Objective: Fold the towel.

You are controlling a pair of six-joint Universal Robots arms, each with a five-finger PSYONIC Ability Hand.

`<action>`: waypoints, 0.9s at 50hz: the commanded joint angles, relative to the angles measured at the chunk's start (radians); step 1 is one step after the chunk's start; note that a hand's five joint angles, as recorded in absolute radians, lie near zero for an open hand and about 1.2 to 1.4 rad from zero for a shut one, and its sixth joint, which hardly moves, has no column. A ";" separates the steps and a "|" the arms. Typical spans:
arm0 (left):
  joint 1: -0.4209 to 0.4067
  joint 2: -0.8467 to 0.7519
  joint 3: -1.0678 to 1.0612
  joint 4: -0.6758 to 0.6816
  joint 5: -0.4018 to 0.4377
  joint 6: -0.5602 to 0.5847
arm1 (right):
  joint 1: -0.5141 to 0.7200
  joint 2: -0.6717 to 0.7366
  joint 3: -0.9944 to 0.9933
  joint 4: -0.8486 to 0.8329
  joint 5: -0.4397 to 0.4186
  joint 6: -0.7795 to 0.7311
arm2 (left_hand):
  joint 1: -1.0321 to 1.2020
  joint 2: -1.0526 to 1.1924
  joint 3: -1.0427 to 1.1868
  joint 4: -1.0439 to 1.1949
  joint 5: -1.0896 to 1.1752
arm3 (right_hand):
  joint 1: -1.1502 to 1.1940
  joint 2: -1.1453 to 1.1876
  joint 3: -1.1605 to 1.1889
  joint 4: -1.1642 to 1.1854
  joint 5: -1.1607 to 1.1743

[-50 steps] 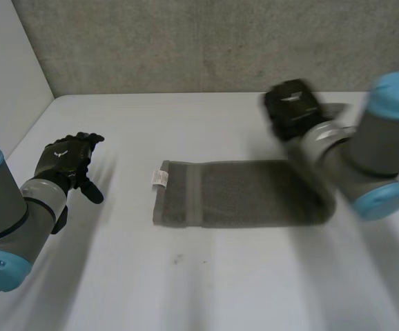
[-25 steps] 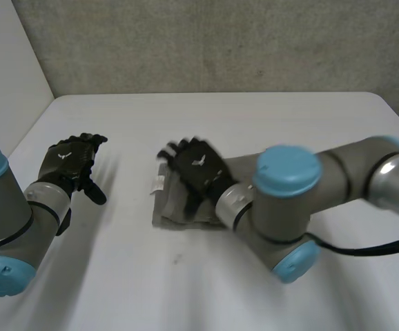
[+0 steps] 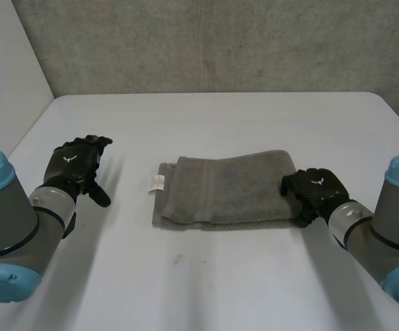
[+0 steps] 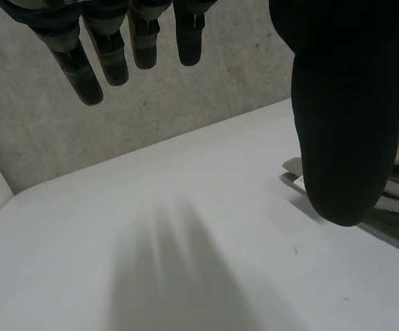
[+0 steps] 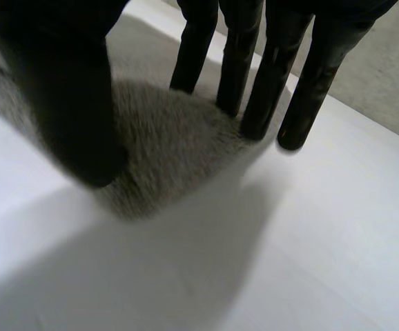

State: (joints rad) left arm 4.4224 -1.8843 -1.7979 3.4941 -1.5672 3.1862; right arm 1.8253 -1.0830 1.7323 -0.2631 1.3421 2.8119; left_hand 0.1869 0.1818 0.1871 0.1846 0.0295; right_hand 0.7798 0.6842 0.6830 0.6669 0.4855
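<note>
The soft grey folded towel (image 3: 220,189) looks light and floppy; pinch a corner. The right hand (image 3: 315,190) is spread at its end, maybe touching; the left hand (image 3: 75,165) is spread, well apart.

A folded grey towel (image 3: 227,189) is lying flat in the middle of the white counter (image 3: 220,283), its label end facing the left side.

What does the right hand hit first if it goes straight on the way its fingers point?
The towel: the right hand is at its end and points along it. Whether it already touches the cloth, I cannot tell.
</note>
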 commanded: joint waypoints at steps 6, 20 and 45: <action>-0.003 0.005 -0.005 0.002 0.000 0.000 | -0.018 0.012 0.013 -0.145 0.015 -0.035 | 0.009 0.014 0.009 0.011 -0.008 | 0.616 0.712 0.713 0.729 0.736; -0.008 0.019 -0.005 0.002 0.000 0.000 | 0.311 0.064 -0.291 -0.105 0.016 -0.032 | 0.009 0.014 0.009 0.011 -0.008 | 0.616 0.712 0.713 0.729 0.736; -0.087 0.060 0.135 -0.069 -0.033 -0.022 | 0.462 0.091 -0.382 0.059 0.025 0.066 | 0.041 0.046 0.041 0.044 0.024 | -0.605 -0.510 -0.509 -0.492 -0.486</action>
State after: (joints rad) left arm 4.4048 -1.8238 -1.7655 3.4834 -1.6025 3.1677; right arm 2.3247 -0.8472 1.2949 -0.1998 1.3034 2.7833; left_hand 0.1893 0.1860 0.1871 0.1874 0.0296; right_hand 0.2969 0.3736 0.3035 0.2812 0.2855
